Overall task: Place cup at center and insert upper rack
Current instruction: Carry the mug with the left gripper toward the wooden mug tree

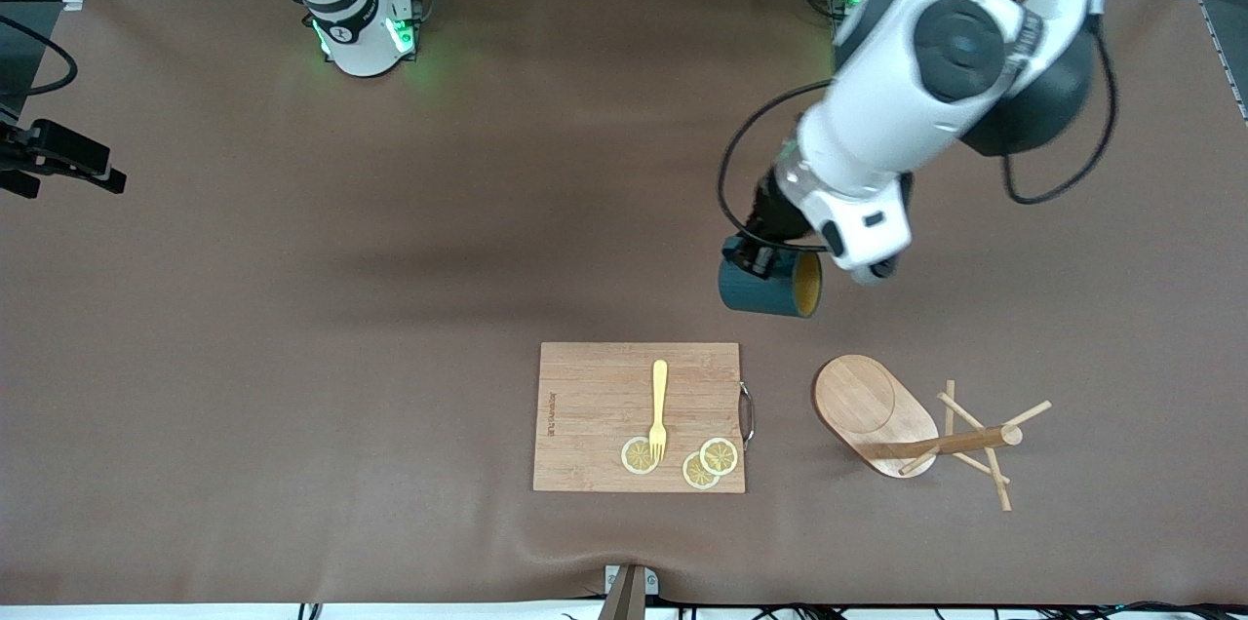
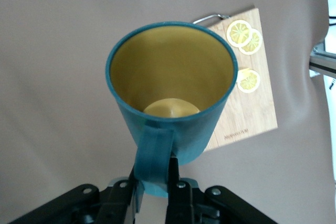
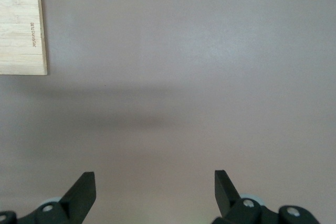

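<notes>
While airborne, left gripper clamps cup handle.

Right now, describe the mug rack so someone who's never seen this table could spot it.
Start at the wooden cutting board with the fork and lemon slices. Beside it, toward the left arm's end of the table, stands the upper rack: an oval wooden base, one round post, thin angled pegs. Nothing else here has pegs.

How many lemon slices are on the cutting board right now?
3, all at the cutting board's edge nearest the front camera: one slice under the fork's tines, two overlapping slices beside it. None looks hidden.
</notes>
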Available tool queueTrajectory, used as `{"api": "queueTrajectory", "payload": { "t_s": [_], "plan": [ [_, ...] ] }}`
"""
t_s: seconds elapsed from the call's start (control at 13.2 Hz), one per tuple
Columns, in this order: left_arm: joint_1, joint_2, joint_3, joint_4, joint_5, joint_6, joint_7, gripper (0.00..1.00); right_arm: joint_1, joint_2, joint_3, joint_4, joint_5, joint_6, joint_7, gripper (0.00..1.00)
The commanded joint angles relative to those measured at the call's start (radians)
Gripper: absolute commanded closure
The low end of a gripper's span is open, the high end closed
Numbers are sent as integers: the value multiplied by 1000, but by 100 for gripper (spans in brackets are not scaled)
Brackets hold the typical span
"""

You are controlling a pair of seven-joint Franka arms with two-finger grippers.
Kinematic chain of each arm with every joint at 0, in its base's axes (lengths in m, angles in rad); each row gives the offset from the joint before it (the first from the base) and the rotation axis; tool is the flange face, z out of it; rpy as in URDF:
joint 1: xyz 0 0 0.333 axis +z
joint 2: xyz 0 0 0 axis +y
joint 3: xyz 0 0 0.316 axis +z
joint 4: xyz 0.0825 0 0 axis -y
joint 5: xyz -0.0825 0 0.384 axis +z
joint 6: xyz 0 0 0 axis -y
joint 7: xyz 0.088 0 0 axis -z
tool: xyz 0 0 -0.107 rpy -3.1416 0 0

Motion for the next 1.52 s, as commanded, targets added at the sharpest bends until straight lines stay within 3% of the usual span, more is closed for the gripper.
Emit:
{"api": "queueTrajectory", "payload": {
  "t_s": [0.0, 1.06, 1.44],
  "plan": [
    [52, -26, -9, -30, -81, 13, 81, 100, -18, -30, 8, -27, 14, 1, -2, 0],
    [210, -10, -6, -37, -399, -1, 367, 100, -19, -32, 10, -22, 15, -13, -2, 0],
    [284, 21, -6, -46, -515, -89, 475, 100, -19, -32, 11, -22, 15, -15, -2, 0]
  ]
}}
